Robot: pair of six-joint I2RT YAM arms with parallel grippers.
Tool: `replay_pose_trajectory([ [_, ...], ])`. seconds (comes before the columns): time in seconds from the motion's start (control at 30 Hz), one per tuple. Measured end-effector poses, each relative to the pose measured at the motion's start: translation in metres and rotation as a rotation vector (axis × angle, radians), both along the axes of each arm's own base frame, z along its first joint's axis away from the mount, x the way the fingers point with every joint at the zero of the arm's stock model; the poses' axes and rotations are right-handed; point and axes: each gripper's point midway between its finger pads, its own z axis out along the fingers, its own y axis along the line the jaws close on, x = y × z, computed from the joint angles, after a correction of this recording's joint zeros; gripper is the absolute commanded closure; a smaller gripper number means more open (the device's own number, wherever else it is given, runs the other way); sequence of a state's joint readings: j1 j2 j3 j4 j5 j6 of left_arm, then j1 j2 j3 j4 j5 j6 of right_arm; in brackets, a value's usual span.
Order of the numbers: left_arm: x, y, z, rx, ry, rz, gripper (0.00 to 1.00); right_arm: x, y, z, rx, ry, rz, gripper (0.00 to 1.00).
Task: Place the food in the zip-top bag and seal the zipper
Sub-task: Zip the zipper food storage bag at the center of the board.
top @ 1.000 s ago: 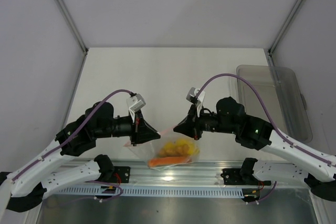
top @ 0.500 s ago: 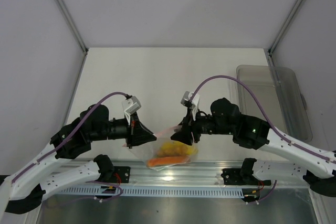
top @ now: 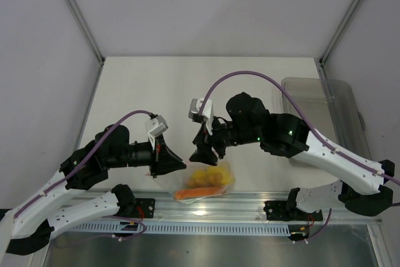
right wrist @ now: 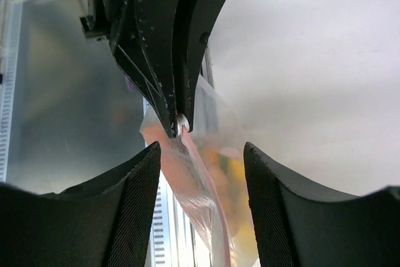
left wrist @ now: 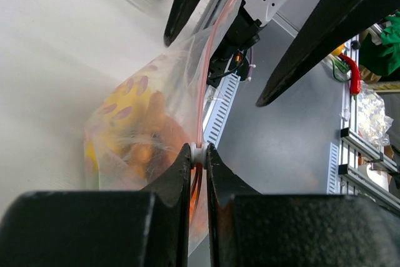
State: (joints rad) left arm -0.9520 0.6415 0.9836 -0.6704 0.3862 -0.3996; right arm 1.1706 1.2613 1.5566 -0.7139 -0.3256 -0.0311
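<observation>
White table [top: 187,92], closed in by pale panels on 3 sides. Near the middle of its near edge is the zip-top bag [top: 228,179], clear and crinkled. The food [top: 206,174], yellow and orange pieces, is already inside it. The zipper [left wrist: 209,67], a thin pink strip, runs taut along the bag's mouth. The left tool [left wrist: 199,154] is pressed together on the small white slider partway along that strip. The right tool [top: 206,152] has its 2 fingers spread, 1 on each side of the strip further along, gripping nothing. Whether the strip is closed along its whole length cannot be told. A grey-clear tray [top: 325,110] lies by the table's right edge, well apart.

Likely risks: the left pinch catches only the small slider. The food's weight, or a tug from the right tool, could pull it free and drop the bag at the near edge. If the right tool closes beside the strip rather than on it, part of the mouth would be left unsealed and pieces could spill.
</observation>
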Motion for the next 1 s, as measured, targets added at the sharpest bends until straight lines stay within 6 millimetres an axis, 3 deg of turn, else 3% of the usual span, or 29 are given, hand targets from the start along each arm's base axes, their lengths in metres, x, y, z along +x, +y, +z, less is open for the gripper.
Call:
replay_pose_trajectory([
  [0.4, -0.001, -0.002, -0.001, 0.001, 0.008, -0.013, 0.99, -0.008, 0.013, -0.053, -0.219, 0.026, 0.147, 0.57],
  [0.5, -0.001, -0.002, -0.001, 0.001, 0.007, -0.013, 1.00, -0.010, 0.015, -0.057, -0.244, 0.027, 0.171, 0.73],
  [0.53, -0.001, -0.002, -0.001, 0.001, 0.007, -0.012, 0.99, -0.011, 0.015, -0.058, -0.249, 0.029, 0.177, 0.83],
  [0.67, 0.000, -0.001, -0.001, 0.002, 0.005, -0.007, 0.99, -0.014, 0.013, -0.060, -0.259, 0.031, 0.189, 1.00],
  [1.0, 0.002, -0.002, 0.002, -0.008, -0.006, 0.000, 0.99, -0.008, 0.006, -0.058, -0.195, -0.014, 0.103, 1.00],
])
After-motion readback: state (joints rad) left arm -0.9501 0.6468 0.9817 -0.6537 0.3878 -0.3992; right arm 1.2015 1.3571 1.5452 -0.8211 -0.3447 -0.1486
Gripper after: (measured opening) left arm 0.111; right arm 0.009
